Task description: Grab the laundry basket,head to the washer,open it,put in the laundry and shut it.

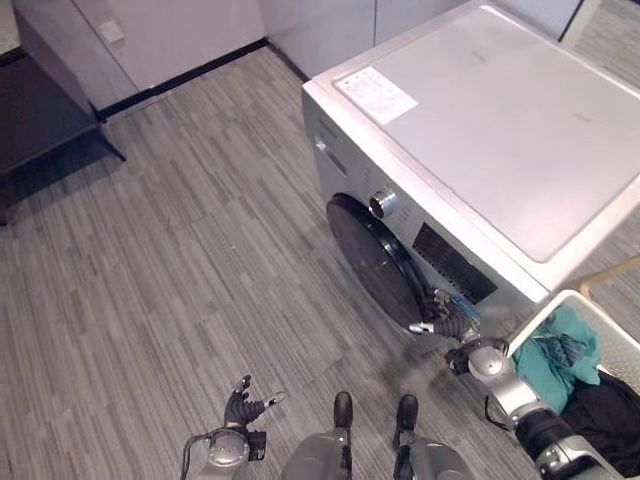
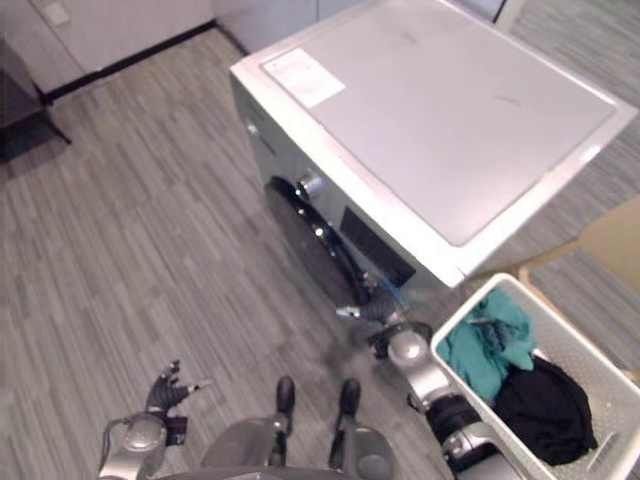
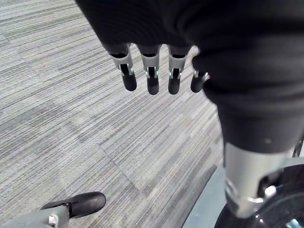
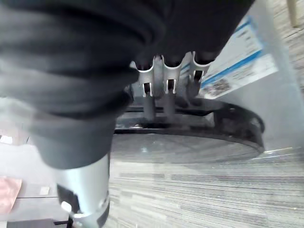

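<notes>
The right hand (image 1: 447,322) hooked its fingers over the washer (image 1: 480,150) door (image 1: 375,260) edge; the left hand (image 1: 243,406) hung slack-fingered, holding nothing.

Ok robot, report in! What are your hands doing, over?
Right hand at the washer door edge, fingers hooked on it. Left hand open, low, idle. Laundry basket on floor, still loaded. Nothing blocking.

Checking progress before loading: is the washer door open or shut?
Shut, it seems: the dark round door lies flat against the washer front, with the right robot hand at its edge.
</notes>
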Robot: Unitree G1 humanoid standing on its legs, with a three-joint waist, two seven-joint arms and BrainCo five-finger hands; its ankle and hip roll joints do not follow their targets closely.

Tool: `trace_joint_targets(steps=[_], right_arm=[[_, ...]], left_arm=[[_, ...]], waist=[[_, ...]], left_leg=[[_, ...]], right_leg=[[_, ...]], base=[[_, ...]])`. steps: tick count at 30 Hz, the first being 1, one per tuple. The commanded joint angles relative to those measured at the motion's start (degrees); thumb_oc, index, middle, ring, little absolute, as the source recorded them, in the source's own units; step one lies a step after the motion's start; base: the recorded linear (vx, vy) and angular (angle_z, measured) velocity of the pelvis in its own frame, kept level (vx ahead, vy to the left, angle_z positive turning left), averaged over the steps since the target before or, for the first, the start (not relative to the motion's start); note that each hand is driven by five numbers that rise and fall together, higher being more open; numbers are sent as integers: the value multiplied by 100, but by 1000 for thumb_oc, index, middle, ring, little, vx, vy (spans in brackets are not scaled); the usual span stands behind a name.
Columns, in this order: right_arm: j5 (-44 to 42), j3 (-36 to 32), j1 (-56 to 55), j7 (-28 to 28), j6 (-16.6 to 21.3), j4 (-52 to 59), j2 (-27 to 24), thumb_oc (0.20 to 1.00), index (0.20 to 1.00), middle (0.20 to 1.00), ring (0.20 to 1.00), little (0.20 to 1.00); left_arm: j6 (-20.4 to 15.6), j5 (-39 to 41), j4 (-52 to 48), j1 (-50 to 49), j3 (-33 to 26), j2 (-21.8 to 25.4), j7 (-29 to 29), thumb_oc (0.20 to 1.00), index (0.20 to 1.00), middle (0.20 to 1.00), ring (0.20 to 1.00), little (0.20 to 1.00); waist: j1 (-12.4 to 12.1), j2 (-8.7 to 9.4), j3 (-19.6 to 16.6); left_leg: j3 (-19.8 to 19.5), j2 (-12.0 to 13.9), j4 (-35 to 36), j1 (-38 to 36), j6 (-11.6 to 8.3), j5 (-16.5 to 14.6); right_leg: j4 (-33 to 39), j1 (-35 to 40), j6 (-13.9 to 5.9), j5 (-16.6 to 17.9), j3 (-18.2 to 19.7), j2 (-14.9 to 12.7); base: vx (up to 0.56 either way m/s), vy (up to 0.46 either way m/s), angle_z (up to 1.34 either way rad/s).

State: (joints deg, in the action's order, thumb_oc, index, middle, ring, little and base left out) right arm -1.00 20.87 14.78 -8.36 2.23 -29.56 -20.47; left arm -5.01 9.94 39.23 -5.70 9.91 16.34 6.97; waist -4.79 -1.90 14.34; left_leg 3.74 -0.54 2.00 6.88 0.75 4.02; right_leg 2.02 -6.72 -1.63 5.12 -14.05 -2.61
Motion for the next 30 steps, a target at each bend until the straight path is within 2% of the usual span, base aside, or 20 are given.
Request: trace_joint_targets(steps=[1, 7, 14, 18, 21, 22, 24, 25, 26, 28, 30], right_arm=[[-39, -248, 612, -642, 362, 156, -206, 1000, 1000, 1000, 1000, 1000], [-504, -208, 1020, -808, 339, -529, 5, 1000, 1000, 1000, 1000, 1000], [-1005, 575, 1018, -269, 447, -13, 743, 1000, 1000, 1000, 1000, 1000], [-1297, 1482, 1638, 10, 556, 107, 1509, 1000, 1000, 1000, 1000, 1000], [-1449, 1763, 2513, -20, 643, 22, 1764, 1000, 1000, 1000, 1000, 1000], [-1450, 1760, 2519, -20, 645, 18, 1766, 1000, 1000, 1000, 1000, 1000], [-1744, 1652, 3427, -172, 796, 93, 1765, 1000, 1000, 1000, 1000, 1000], [-1921, 1510, 3833, -319, 873, 127, 1766, 1000, 1000, 1000, 1000, 1000], [-2010, 1402, 4005, -406, 941, 151, 1713, 1000, 1000, 1000, 1000, 1000], [-2052, 1319, 4120, -477, 973, 247, 1590, 1000, 1000, 1000, 1000, 1000], [-2084, 1226, 4178, -488, 985, 541, 1142, 1000, 1000, 1000, 1000, 1000]], left_arm=[[-264, -86, -100, 243, 171, 274, 127, 1000, 1000, 1000, 1000, 1000], [-298, 65, -196, 358, 377, 353, 182, 1000, 1000, 1000, 1000, 1000], [-230, 138, -92, 576, 454, 277, 273, 1000, 1000, 1000, 1000, 1000], [-263, 250, -98, 806, 787, 230, 361, 1000, 1000, 1000, 1000, 1000], [-344, 295, -110, 1038, 1083, 348, 410, 1000, 1000, 1000, 1000, 1000], [-345, 295, -109, 1042, 1083, 349, 410, 1000, 1000, 1000, 1000, 1000], [-448, 370, -246, 1202, 1316, 497, 406, 1000, 1000, 1000, 1000, 1000], [-494, 394, -347, 1251, 1405, 547, 381, 1000, 1000, 1000, 1000, 1000], [-507, 411, -381, 1293, 1442, 574, 367, 1000, 1000, 1000, 1000, 1000], [-525, 429, -403, 1322, 1450, 590, 360, 1000, 1000, 1000, 1000, 1000], [-489, 389, -423, 1342, 1409, 649, 300, 1000, 1000, 1000, 1000, 1000]], waist=[[-86, 212, 41], [-263, 159, 267], [-459, 228, 393], [-779, 202, 516], [-1079, 178, 578], [-1077, 179, 583], [-1351, 169, 588], [-1493, 196, 551], [-1559, 213, 546], [-1608, 232, 553], [-1665, 340, 543]], left_leg=[[67, 21, -178, 0, -192, -358], [-116, 16, -205, 250, -216, -259], [-278, 16, -230, 394, -216, -209], [-488, -4, -297, 513, -253, -172], [-723, -33, -344, 653, -303, -126], [-726, -34, -346, 653, -303, -126], [-975, -87, -380, 814, -363, -73], [-1084, -79, -342, 783, -413, -183], [-1152, -93, -316, 795, -423, -163], [-1206, -103, -289, 806, -436, -138], [-1237, -91, -199, 814, -461, -105]], right_leg=[[-223, -13, -491, -624, 15, -389], [-318, -193, -460, -624, -150, -433], [-399, -290, -453, -639, -255, -457], [-443, -299, -446, -675, -423, -487], [-454, -288, -441, -720, -664, -525], [-455, -286, -441, -722, -668, -526], [-463, -271, -440, -770, -919, -560], [-469, -197, -447, -942, -964, -524], [-458, -176, -442, -962, -1033, -521], [-446, -158, -443, -970, -1091, -520], [-402, -125, -452, -968, -1186, -512]], base=[[-76, -12, 16], [-57, -17, 24], [-17, -2, 12], [-11, -9, 3], [-25, -50, 23], [-2, -70, 64], [71, -99, 85], [142, -106, 54], [144, -91, 62], [34, -12, 84], [39, -21, 86]])
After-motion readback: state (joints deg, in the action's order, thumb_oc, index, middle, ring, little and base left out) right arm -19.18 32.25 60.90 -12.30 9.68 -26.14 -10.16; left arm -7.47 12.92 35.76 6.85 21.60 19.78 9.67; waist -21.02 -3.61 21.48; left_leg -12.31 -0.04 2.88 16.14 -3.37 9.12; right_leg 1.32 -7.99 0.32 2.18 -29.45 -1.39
